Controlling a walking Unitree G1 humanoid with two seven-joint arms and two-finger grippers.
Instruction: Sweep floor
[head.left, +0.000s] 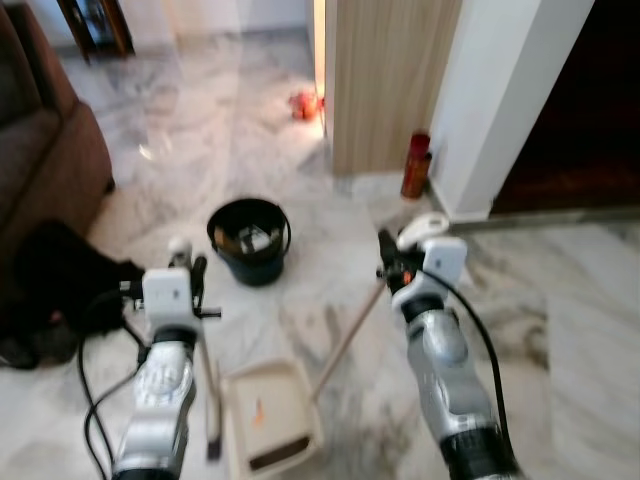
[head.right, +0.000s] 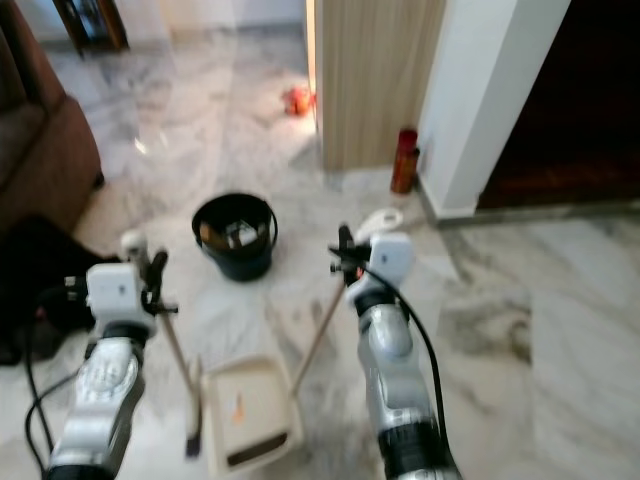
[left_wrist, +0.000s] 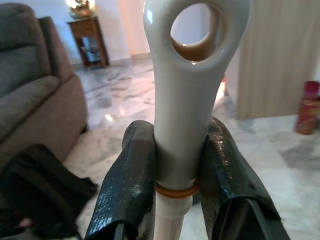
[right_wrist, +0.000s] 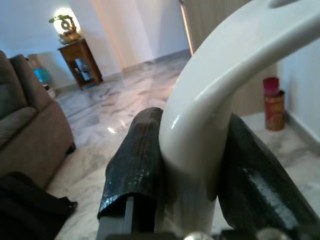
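Note:
My left gripper (head.left: 190, 268) is shut on the white looped top of a broom handle (left_wrist: 187, 90). The broom's stick runs down to a dark brush head (head.left: 213, 440) on the marble floor. My right gripper (head.left: 392, 250) is shut on the curved white grip of the dustpan handle (right_wrist: 225, 75). From that grip a long stick (head.left: 345, 345) slants down to the beige dustpan (head.left: 285, 440), which lies flat on the floor between my arms. A small orange scrap (head.left: 258, 412) rests inside the pan. The brush head sits just left of the pan.
A black bucket (head.left: 248, 240) with some rubbish stands ahead of the pan. A brown sofa (head.left: 45, 150) and a black bag (head.left: 60, 290) are on the left. A red canister (head.left: 415, 165) stands by the white pillar (head.left: 500, 100). A small red-orange object (head.left: 303, 103) lies farther off.

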